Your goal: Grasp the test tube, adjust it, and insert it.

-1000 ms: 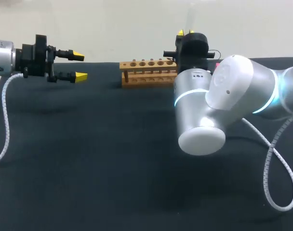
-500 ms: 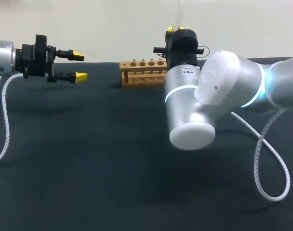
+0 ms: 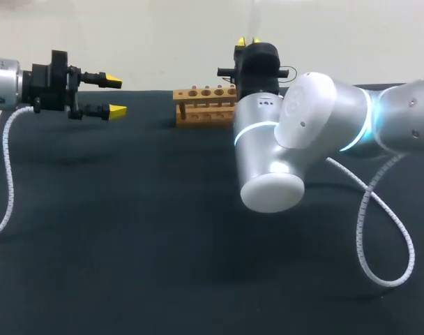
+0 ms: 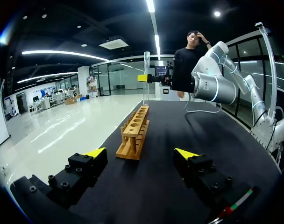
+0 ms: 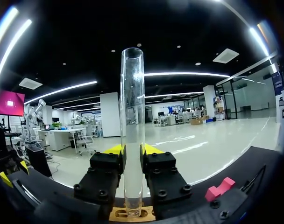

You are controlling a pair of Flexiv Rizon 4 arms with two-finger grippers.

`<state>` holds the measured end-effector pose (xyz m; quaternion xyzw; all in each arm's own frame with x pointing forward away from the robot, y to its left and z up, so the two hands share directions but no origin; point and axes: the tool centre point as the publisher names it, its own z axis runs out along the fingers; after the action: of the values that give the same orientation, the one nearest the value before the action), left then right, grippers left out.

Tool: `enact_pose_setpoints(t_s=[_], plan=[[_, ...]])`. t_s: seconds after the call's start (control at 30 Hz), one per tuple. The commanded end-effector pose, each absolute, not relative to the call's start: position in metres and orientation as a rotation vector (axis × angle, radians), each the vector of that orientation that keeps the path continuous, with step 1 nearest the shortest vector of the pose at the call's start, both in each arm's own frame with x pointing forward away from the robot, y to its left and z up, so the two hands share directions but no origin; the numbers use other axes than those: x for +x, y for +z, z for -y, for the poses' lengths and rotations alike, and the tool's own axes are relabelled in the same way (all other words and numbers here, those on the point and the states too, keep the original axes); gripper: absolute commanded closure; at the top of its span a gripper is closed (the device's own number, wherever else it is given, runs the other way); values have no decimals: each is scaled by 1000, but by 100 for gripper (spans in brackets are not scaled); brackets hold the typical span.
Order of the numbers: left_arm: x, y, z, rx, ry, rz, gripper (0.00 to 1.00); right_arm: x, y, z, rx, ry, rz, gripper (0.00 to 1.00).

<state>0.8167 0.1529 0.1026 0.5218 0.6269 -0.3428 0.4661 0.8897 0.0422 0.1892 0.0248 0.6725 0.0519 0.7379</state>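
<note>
A clear glass test tube [image 5: 132,116] stands upright between the fingers of my right gripper [image 5: 132,151], which is shut on its lower half. The tube's lower end sits right at a hole of the wooden rack [image 5: 131,214]; I cannot tell if it is inside. In the head view the right gripper [image 3: 247,42] hovers over the right end of the rack [image 3: 203,105]. My left gripper [image 3: 115,95] hangs open and empty over the table's far left. Its wrist view shows the rack [image 4: 134,135] ahead and the tube [image 4: 146,70] above the rack's far end.
The black table [image 3: 128,230] spreads in front of the rack. My right arm's big elbow [image 3: 282,153] leans over the table's middle, with its white cable [image 3: 379,230] looping to the right. A small pink piece [image 5: 220,189] lies beside the rack.
My right arm has shifted to the left with the tube, along the rack toward its middle. The left arm has kept still.
</note>
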Motion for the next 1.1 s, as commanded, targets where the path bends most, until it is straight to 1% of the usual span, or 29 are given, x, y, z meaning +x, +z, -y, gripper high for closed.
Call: enact_pose_setpoints(t_s=[0.03,1.1], plan=[[817,102,-153,1281,-841,-1535,0,897,183,-40,-3,172,-1467,100],[817,102,-153,1281,-841,-1535,0,907,162,-34,10,187,-1478,100]])
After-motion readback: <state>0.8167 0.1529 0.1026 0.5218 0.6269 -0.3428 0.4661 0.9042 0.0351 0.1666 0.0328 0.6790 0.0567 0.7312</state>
